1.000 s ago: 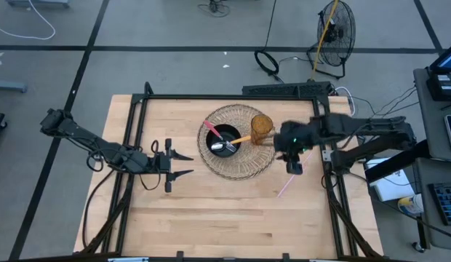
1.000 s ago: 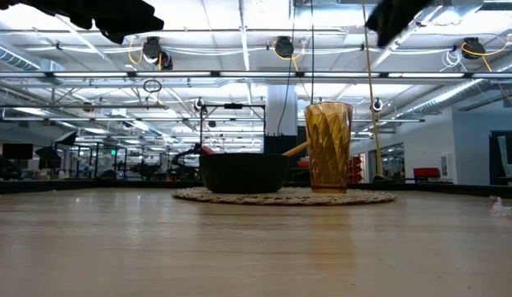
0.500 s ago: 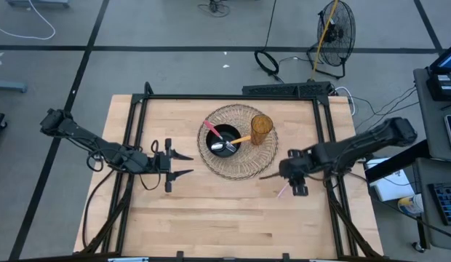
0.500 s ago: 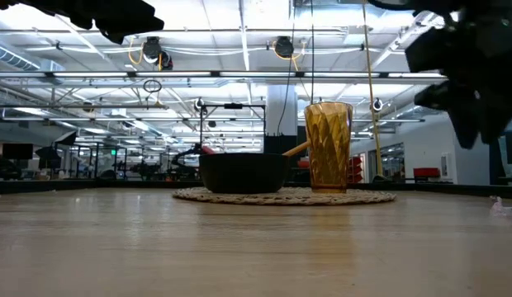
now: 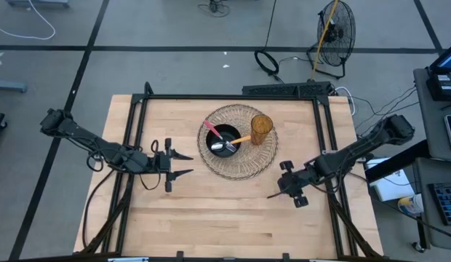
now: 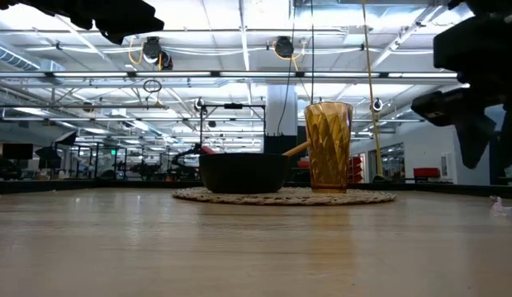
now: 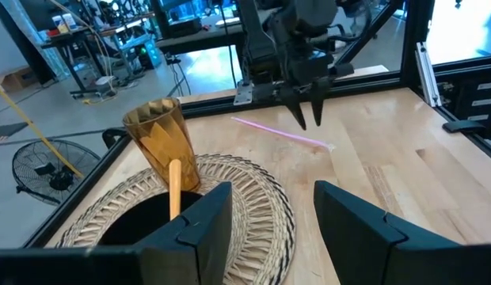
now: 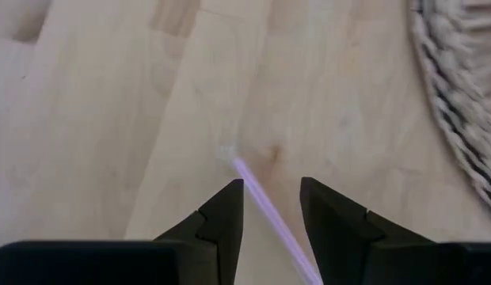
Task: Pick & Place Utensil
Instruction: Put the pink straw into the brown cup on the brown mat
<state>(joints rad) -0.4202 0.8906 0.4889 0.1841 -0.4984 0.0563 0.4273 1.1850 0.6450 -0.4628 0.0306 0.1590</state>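
Now, at the 9 o'clock side of the wooden bench (image 5: 211, 211), the left hand (image 5: 183, 164) waits with its fingers spread and nothing between them, pointing toward the woven placemat (image 5: 236, 164).

On the placemat, just past centre toward 12 o'clock, sits a black bowl (image 5: 224, 138) that already holds a pink-handled utensil (image 5: 210, 127) and a wooden-handled utensil (image 5: 241, 140). An amber ribbed tumbler (image 5: 262, 126) stands beside the bowl on the mat's 2 o'clock edge.

Further right, the change is with the right arm. A second ago it hung high by the tumbler; since then it has swung out toward 4 o'clock and dropped low over the bench. The right hand (image 5: 276, 189) is now off the mat and poised above the thin pink utensil (image 8: 265, 206), which lies flat on bare wood at about 4 o'clock, well apart from the bowl. In the right wrist view the fingers (image 8: 222, 214) are parted and the pink shaft runs through the gap between them, one end lying just ahead of the tips. Nothing is grasped yet.

That suggests the approach is nearly done: the hand is lined up astride the shaft. What remains is probably a last short descent and a close, then a carry to the bowl. The shaft is slim and flat to the wood, so it could slip.
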